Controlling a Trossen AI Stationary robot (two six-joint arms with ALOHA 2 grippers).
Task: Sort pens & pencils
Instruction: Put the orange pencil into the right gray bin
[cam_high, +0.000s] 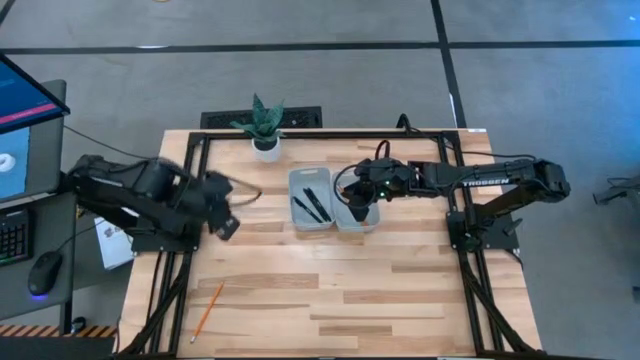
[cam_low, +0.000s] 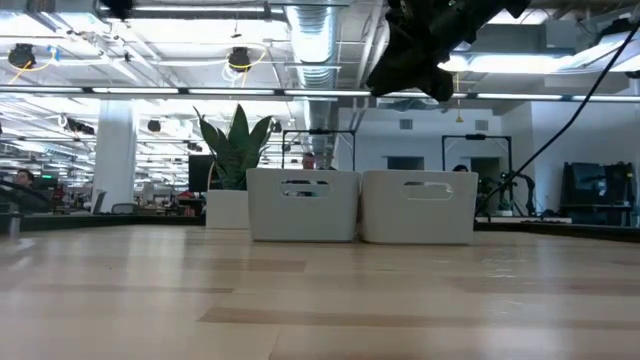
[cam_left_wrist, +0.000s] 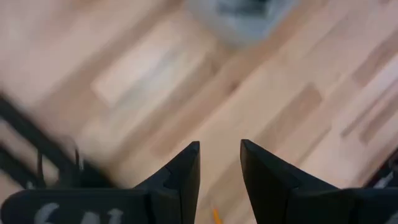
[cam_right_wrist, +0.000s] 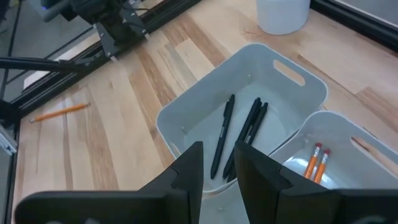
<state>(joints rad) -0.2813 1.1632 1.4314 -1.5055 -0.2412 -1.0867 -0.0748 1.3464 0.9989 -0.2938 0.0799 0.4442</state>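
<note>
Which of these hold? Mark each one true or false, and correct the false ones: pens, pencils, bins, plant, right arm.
1. Three black pens lie together in one white bin. True.
2. Every orange pencil is in a bin. False: two pencils show in the neighbouring bin, and a loose pencil lies on the table near the left arm's side.
3. The right gripper hangs above the bins. True.
4. The potted plant stands inside a bin. False: it stands on the table beside the pens' bin.
5. Pens and pencils are mixed in one bin. False: each bin shows one kind only.
</note>
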